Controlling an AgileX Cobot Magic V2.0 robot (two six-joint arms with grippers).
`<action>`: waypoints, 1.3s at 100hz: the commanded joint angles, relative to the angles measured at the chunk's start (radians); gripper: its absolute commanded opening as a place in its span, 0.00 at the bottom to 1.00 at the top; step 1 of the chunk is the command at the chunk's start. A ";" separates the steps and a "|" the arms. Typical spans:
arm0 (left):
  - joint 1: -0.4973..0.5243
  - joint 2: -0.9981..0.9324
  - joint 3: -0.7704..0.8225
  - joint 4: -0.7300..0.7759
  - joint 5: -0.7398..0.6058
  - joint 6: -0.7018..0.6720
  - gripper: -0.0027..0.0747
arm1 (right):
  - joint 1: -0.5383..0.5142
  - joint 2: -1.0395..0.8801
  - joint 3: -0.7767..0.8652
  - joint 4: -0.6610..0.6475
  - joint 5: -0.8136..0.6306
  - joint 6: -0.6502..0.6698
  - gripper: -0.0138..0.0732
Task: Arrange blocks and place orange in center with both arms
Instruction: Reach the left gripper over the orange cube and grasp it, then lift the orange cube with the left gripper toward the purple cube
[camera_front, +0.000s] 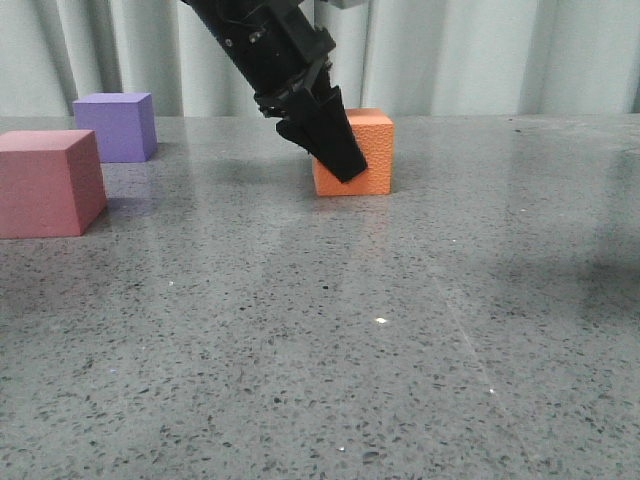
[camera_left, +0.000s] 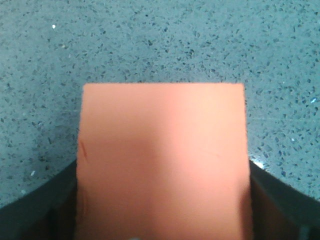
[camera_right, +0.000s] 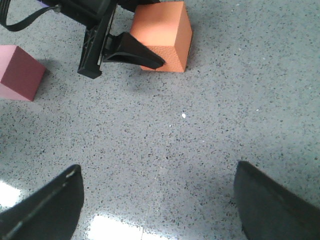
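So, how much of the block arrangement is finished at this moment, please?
Little looks finished. The matte pink foam cube and matte purple foam cube sit together at the table's left, with a gap between them for a centre block. In hand: the left end effector has its fingers on either side of the pebbled orange foam cube, which rests on the table. The right end effector hangs open and empty. Left: closing on orange.

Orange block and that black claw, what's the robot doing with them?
The left gripper has its fingers on either side of the orange block, which sits on the grey table. The pink block and purple block wait off to the left, untouched. The right gripper hangs open above bare table, holding nothing.
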 joint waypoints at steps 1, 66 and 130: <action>-0.010 -0.063 -0.047 -0.050 -0.004 -0.005 0.30 | -0.002 -0.019 -0.024 0.000 -0.055 -0.002 0.86; 0.034 -0.112 -0.436 0.344 0.181 -0.958 0.27 | -0.002 -0.019 -0.024 0.000 -0.053 -0.002 0.86; 0.084 -0.281 -0.114 0.716 0.181 -1.422 0.14 | -0.002 -0.019 -0.024 0.000 -0.054 -0.002 0.86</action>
